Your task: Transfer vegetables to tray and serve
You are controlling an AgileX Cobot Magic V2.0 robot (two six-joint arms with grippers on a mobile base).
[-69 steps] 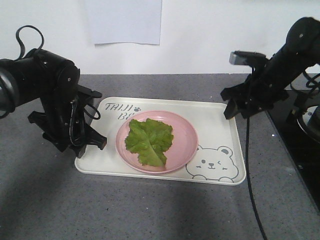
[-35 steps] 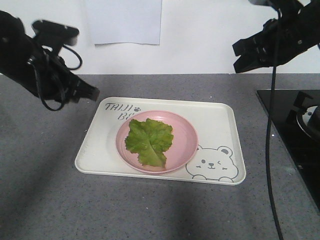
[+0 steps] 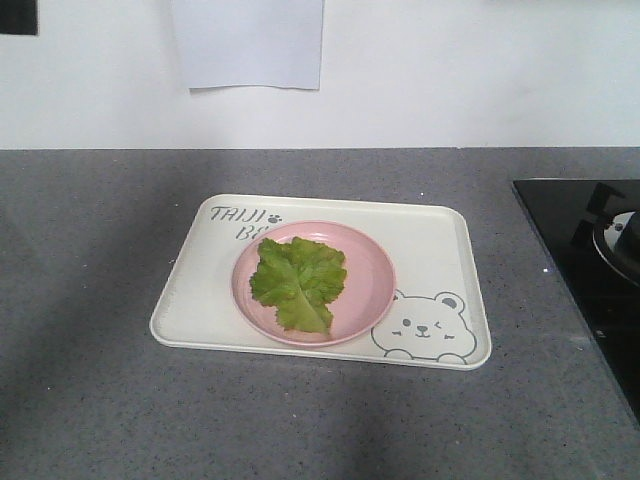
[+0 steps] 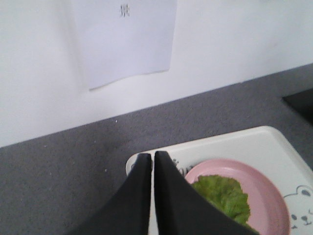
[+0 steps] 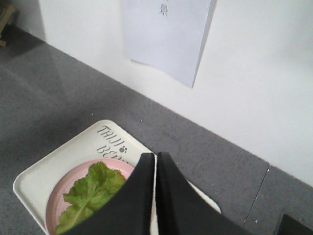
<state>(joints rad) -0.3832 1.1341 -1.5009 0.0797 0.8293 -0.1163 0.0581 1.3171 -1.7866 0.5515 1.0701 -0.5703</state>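
The green lettuce leaf (image 3: 297, 283) lies flat on a round pink plate (image 3: 370, 262), and the plate stands in the middle of the cream-white tray (image 3: 440, 240) with the bear drawing. Only the tip of my left gripper shows in the front view, at the top left. In the left wrist view my left gripper (image 4: 153, 155) is shut with nothing in it, high above the tray's corner (image 4: 254, 142), with the lettuce leaf (image 4: 222, 196) to its right. In the right wrist view my right gripper (image 5: 156, 155) is shut and empty, raised above the tray (image 5: 54, 166), the lettuce leaf (image 5: 93, 193) lower left.
A black stove top (image 3: 585, 270) with a burner (image 3: 618, 240) sits at the right edge of the grey counter (image 3: 90, 400). A white paper sheet (image 3: 247, 42) hangs on the wall behind.
Both arms have risen from beside the tray and gone up, the right one out of the front view and the left one almost. Tray, plate and lettuce have not moved.
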